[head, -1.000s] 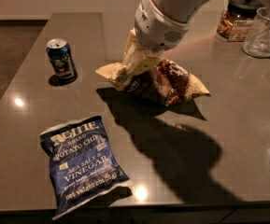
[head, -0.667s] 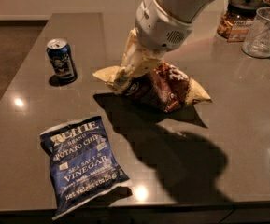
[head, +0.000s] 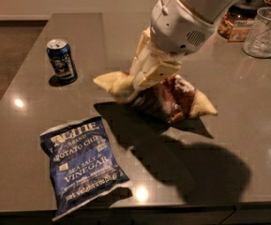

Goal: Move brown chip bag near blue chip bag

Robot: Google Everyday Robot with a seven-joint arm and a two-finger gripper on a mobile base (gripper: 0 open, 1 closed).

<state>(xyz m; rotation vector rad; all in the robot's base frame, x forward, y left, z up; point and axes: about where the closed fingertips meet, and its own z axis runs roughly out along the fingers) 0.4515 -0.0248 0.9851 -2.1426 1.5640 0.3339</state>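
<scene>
- Carried a little nearer the table's (head: 252, 125) front edge and to the right over the past second, the brown chip bag (head: 172, 100) sits mid-table under the robot's arm.
- The gripper (head: 142, 86) reaches down onto the bag's left half, its cream fingers (head: 149, 69) opening over the crumpled wrapper.
- Whether the bag's right corner touches the tabletop or hangs just above it is hard to tell.
- The blue chip bag (head: 81, 165) lies flat near the front left edge, well apart from the brown one.
- A blue drink can (head: 61, 60) stands upright at far left; a clear glass (head: 266, 32) and a jar (head: 236, 20) stand at the far right.
</scene>
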